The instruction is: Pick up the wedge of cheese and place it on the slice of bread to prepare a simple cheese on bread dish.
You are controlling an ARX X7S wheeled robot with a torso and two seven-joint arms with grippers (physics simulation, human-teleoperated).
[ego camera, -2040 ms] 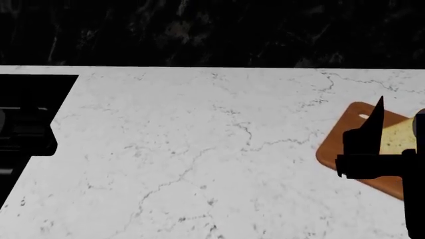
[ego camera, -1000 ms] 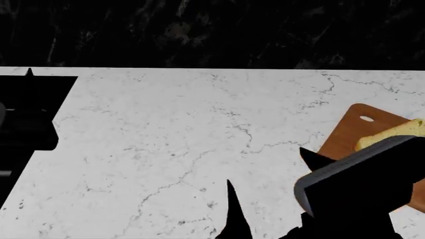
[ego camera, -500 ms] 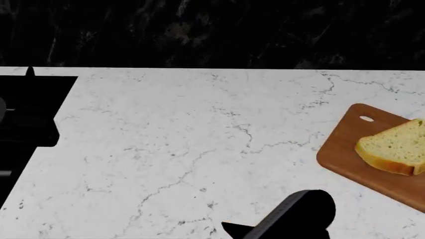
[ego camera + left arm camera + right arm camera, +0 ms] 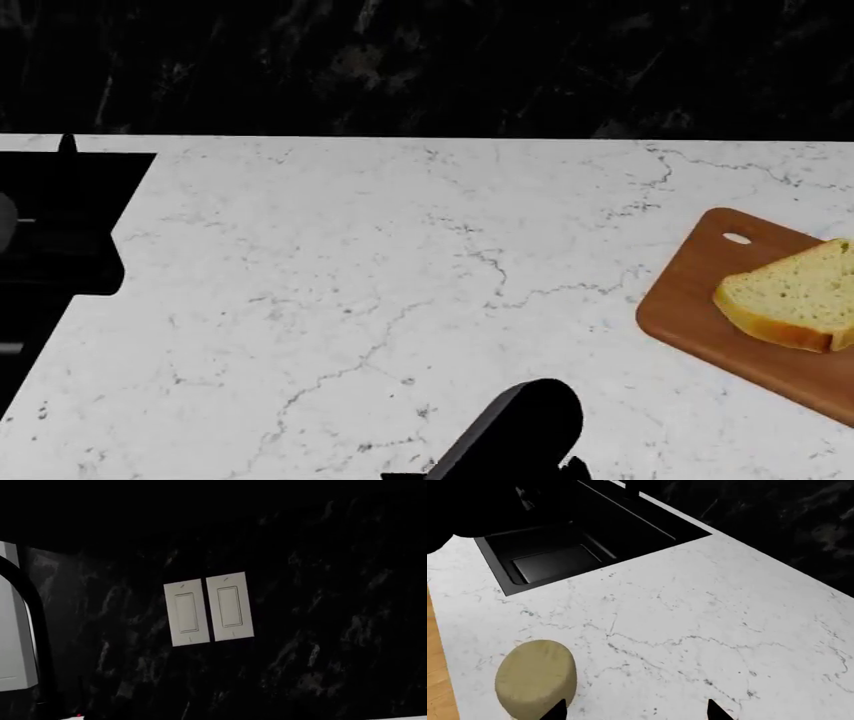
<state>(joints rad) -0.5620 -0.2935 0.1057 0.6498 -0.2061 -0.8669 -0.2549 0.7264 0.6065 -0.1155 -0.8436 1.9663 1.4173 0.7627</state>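
So the slice of bread [image 4: 793, 307] is sitting on the wooden board [image 4: 694, 310] at the bench's [image 4: 400, 280] right edge. The wedge of cheese [image 4: 535, 678] rests on the marble near the sink [image 4: 560, 555], just beside the right gripper [image 4: 637, 711], whose fingertips [image 4: 555, 709] are spread apart with nothing between them. Left gripper is over the sink, its camera just faces wall switches [image 4: 209, 608].

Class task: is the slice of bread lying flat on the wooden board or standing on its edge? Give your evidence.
Lying flat. In the head view the slice of bread shows its broad crumb face upward, resting on the wooden board.
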